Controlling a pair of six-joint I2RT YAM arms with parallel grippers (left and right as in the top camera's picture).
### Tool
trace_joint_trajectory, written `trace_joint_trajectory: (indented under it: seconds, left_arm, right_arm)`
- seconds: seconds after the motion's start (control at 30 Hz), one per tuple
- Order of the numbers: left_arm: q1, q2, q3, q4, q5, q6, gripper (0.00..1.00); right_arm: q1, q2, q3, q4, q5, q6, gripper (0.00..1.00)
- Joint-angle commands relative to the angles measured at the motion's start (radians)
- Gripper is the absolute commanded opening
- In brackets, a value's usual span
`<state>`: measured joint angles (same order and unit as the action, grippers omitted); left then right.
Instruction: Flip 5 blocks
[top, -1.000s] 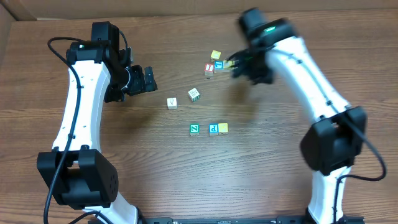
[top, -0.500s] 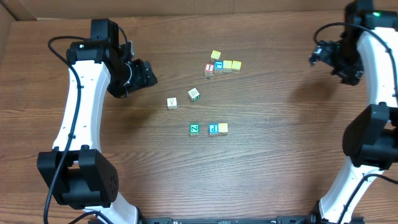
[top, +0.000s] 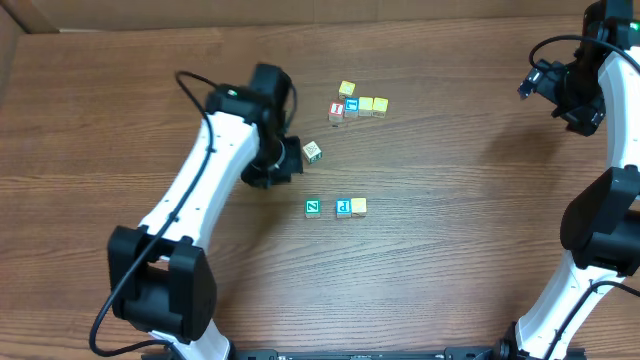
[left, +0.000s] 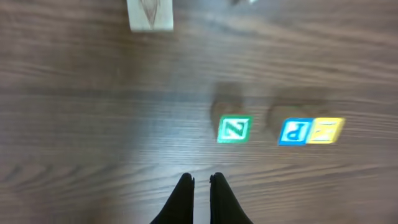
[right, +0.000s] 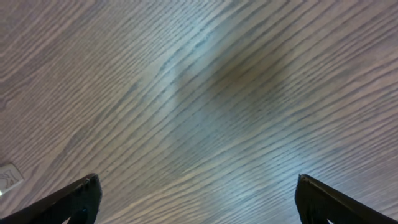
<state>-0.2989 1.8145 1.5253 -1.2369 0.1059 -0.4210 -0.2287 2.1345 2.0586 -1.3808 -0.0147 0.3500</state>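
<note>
Your left claw (left: 200, 185) is pinched together on nothing, over the table (left: 87, 155) near the green block (left: 234, 129) marked Z and the blue-faced block (left: 294, 131) marked P. One whitish block (left: 149, 14) is cut off at the left wrist view's top. Your right claw (right: 198, 186) gapes empty at far right.

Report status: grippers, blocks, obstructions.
Left gripper shut, empty, near whitish block. Right gripper open, empty, far right. Green Z block free. Nothing in the way.
</note>
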Motion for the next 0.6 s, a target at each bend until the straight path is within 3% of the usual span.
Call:
trace_joint_trajectory:
  seconds: [0.0,0.3,0.57]
  left_arm:
    - [-0.031,0.013,-0.100,0.041,-0.059,-0.070,0.04]
    - [-0.049,0.013,-0.302,0.312,-0.030,-0.020,0.04]
    - [-0.076,0.013,-0.394,0.431,-0.035,-0.029,0.04]
  right_arm:
    - [-0.002,-0.021,0.008,0.013,0.005,-0.006,1.00]
    - [-0.002,-0.021,0.008,0.018,0.005,-0.006,1.00]
    - [-0.002,-0.021,0.008,0.018,0.005,-0.006,1.00]
